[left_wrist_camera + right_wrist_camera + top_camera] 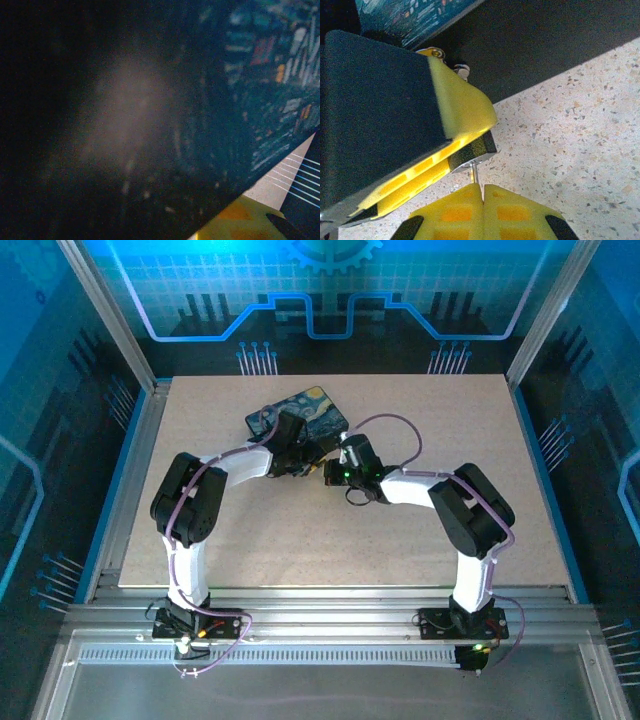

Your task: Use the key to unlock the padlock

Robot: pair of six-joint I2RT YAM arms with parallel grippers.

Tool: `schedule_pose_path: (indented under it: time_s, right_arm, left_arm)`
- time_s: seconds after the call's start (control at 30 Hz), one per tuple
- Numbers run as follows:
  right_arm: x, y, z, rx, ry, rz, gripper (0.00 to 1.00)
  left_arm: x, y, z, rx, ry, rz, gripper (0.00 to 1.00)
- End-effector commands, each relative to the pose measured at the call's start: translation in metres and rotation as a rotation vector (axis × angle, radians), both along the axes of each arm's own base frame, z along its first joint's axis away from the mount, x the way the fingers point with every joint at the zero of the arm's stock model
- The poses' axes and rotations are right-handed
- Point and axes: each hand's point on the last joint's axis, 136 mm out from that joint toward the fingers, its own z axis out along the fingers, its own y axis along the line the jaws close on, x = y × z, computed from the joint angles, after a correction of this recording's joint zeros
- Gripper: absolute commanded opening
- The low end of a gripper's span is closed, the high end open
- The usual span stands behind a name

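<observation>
**Q:** Right gripper (483,188)?
**A:** I see it pinched tight on the key (475,174), shaft reaching the padlock (482,145).
**Q:** Padlock?
**A:** Clamped in my left gripper (469,146), over the speckled table (580,130). Painted box (405,15) just behind.

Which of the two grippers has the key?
The right gripper: it is shut on the thin silvery key, whose shaft sticks out from between its yellow tips. The left gripper clamps the small dark padlock instead.
</observation>
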Motion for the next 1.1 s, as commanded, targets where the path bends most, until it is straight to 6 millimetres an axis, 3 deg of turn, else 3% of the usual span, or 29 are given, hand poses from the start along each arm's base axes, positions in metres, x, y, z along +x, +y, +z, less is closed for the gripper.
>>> schedule_pose_path:
  time_s: [0.0,0.1,0.37,0.7,0.83,1.07]
  right_arm:
    - [0.012,0.029,0.071,0.067,-0.237,0.102,0.0]
    - [0.013,0.029,0.085,0.288,-0.21,0.118,0.0]
    - [0.018,0.038,0.105,0.501,-0.157,0.141,0.02]
    - [0.004,-0.001,0.054,0.475,-0.027,0.044,0.32]
    - [-0.001,-0.014,0.048,0.475,-0.014,0.02,0.34]
    - [-0.005,-0.019,0.036,0.442,0.014,0.006,0.37]
  left_arm:
    - [-0.094,-0.004,-0.082,0.066,0.383,-0.079,0.0]
    - [-0.096,-0.004,-0.084,0.071,0.391,-0.083,0.0]
    - [-0.097,-0.003,-0.086,0.068,0.4,-0.069,0.0]
    - [-0.069,0.019,-0.072,0.038,0.359,0.017,0.0]
    - [-0.062,0.02,-0.068,0.034,0.349,0.024,0.0]
    - [-0.059,0.019,-0.067,0.026,0.344,0.028,0.0]
